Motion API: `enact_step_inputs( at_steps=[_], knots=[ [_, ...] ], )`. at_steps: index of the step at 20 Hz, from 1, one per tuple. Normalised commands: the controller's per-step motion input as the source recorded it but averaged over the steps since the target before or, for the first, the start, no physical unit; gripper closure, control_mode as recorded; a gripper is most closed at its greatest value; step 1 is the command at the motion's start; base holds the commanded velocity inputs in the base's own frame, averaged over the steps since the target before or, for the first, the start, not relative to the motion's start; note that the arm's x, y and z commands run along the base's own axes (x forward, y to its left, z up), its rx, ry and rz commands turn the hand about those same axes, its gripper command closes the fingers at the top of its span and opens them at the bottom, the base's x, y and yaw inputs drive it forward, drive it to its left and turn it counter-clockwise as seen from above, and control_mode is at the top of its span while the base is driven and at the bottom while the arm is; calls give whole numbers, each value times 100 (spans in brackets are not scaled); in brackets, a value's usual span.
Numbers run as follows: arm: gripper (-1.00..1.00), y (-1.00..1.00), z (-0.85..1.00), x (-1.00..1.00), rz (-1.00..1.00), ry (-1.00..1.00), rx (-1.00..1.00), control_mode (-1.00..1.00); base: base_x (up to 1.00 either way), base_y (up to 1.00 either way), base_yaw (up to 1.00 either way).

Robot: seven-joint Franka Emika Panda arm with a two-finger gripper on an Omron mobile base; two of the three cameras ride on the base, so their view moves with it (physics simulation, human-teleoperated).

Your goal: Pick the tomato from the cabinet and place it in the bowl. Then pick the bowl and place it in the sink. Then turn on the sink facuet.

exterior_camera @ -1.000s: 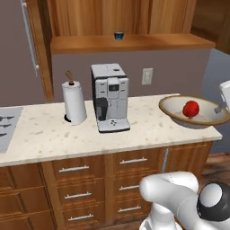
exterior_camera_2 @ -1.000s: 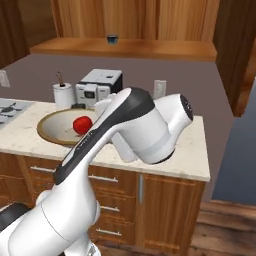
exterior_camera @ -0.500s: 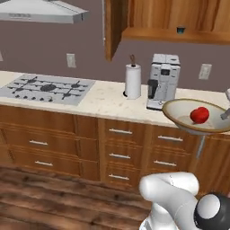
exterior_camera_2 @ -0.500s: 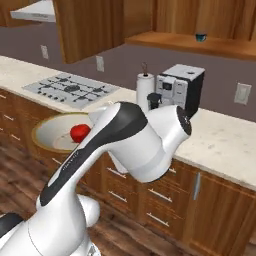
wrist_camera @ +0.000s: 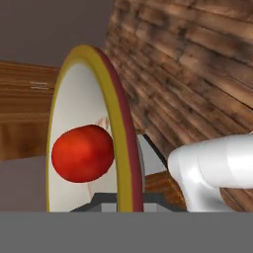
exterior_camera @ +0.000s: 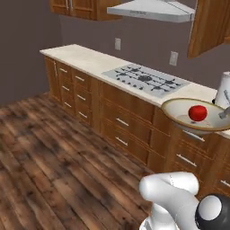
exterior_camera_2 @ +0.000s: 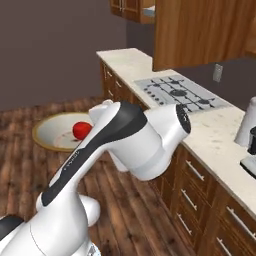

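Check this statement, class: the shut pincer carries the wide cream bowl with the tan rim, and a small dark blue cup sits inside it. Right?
Not quite. Inside the wide cream bowl with the tan rim sits a small glossy red tomato, as the left base view shows. The rest stands.

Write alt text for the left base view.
A wide shallow bowl holding a red tomato is carried in mid-air in front of wooden drawers. Behind it, a pale counter bears a gas cooktop under a range hood.

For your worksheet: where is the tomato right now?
The tomato sits inside the bowl, at the right of the left base view, in front of the stove.
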Motion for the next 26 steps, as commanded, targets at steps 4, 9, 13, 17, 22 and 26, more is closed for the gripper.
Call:
enact_step_inputs(
  at_steps=[4, 9, 13, 17, 22, 26],
  knots=[
    [100, 0, 0, 0, 0, 0, 0, 100, 0, 19, 75],
    [100, 0, 0, 0, 0, 0, 0, 100, 0, 25, 65],
    [100, 0, 0, 0, 0, 0, 0, 100, 4, 31, 62],
    [100, 0, 0, 0, 0, 0, 0, 100, 19, 27, 65],
    [100, 0, 0, 0, 0, 0, 0, 100, 39, 16, 68],
    [100, 0, 0, 0, 0, 0, 0, 100, 37, 6, 74]
  ],
)
